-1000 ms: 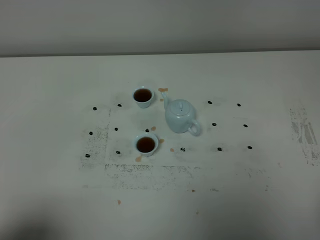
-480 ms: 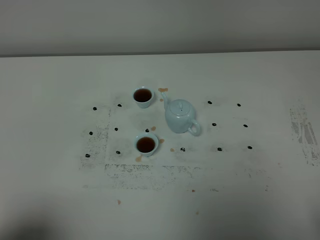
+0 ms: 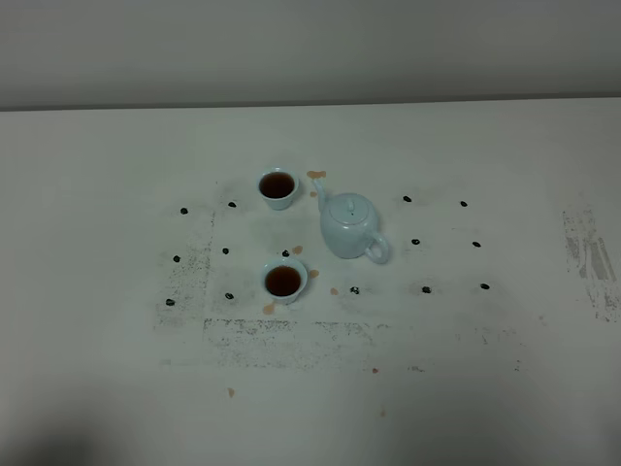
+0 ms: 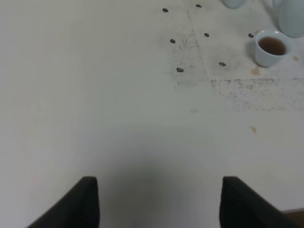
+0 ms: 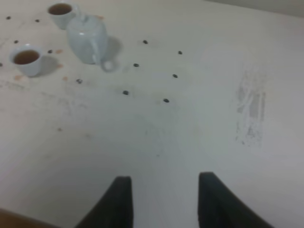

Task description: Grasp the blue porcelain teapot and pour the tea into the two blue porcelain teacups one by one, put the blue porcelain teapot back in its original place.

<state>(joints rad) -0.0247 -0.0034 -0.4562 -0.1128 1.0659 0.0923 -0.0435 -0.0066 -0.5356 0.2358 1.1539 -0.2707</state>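
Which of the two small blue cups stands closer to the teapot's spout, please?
The far cup, toward the wall. The teapot points its spout up beside it, while the near cup stands off to the pot's front.

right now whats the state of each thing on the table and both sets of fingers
teapot: upright, lid on, free
far teacup: upright, holds tea
near teacup: upright, holds tea
table: tea drips near the cups
left fingers: open, empty
right fingers: open, empty

Glossy glazed teapot (image 3: 347,225) on matt (scuffed) table (image 3: 485,369).
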